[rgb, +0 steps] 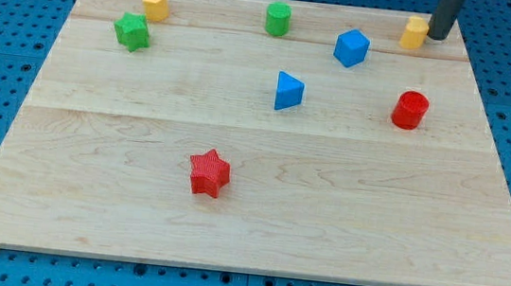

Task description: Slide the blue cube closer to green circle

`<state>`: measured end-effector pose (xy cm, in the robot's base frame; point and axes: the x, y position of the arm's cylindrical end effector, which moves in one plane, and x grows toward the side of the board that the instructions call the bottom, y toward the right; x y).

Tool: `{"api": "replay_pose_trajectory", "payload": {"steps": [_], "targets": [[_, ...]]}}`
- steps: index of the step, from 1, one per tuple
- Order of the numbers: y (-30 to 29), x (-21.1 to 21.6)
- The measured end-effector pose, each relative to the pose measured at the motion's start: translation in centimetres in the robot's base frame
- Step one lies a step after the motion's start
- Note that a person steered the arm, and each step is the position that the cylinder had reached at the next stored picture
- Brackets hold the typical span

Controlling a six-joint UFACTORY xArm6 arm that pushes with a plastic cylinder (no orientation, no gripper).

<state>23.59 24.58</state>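
Observation:
The blue cube (351,47) sits on the wooden board (116,205) at the upper right of centre. The green circle, a short green cylinder (278,19), stands near the view's top, to the cube's left and a little higher. My tip (437,36) is at the view's top right, right beside a yellow block (415,32) and to the right of the blue cube, apart from it.
A blue triangle (288,91) lies below the cube. A red cylinder (410,110) is at the right. A red star (208,173) is at lower centre. A green star (132,31) and a yellow hexagonal block are at the top left.

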Motion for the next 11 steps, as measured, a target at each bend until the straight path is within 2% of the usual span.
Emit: {"api": "replay_pose_trajectory", "payload": {"steps": [1, 3, 5, 7, 9, 10, 11], "targets": [[0.4, -0.1], [0.4, 4.2], [-4.6, 5.8], [-11.7, 4.7], [-14.0, 4.6], [-19.5, 5.2], [-19.5, 7.2]]}}
